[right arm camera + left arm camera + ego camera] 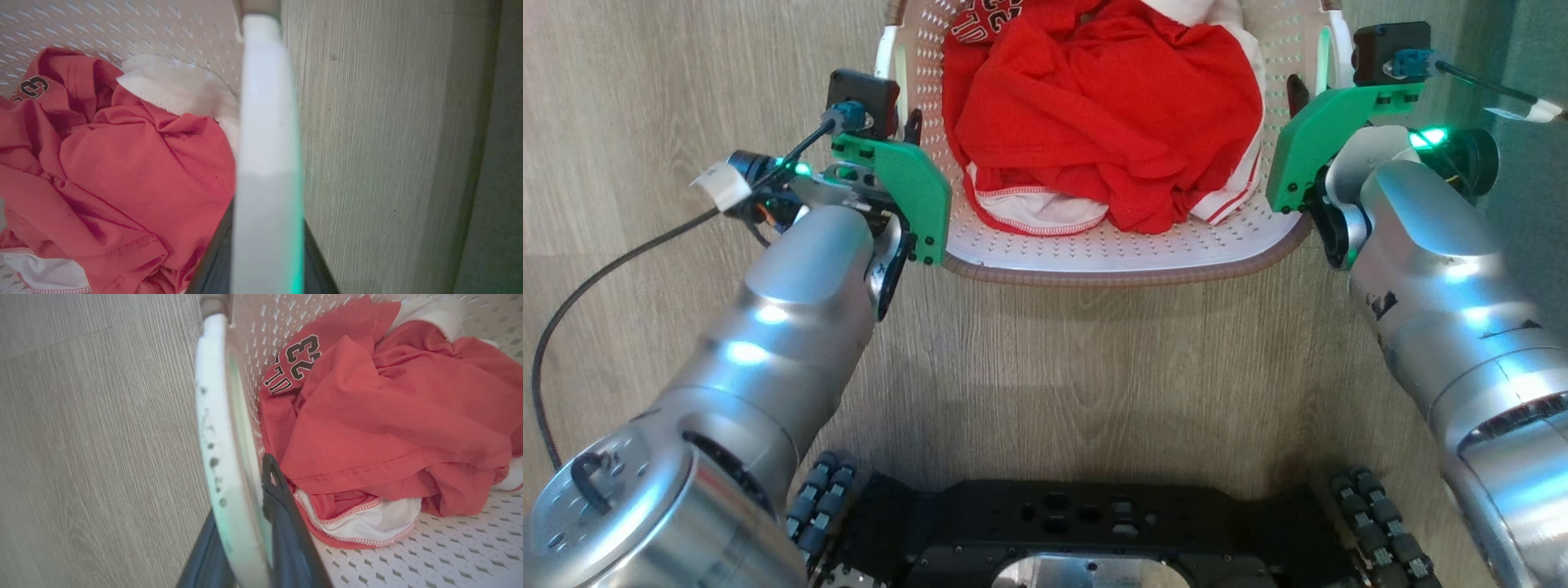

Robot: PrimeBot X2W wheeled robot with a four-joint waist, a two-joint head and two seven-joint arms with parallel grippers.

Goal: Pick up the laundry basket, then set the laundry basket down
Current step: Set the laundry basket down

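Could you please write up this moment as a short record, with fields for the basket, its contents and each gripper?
laundry basket: on or just above the wood-look floor; cannot tell which
contents: crumpled red jersey with white trim and printed numbers
left gripper: shut across the left handle, one finger inside the basket, one outside
right gripper: shut across the right handle, fingers on either side
stage: both handles gripped; lift not confirmed
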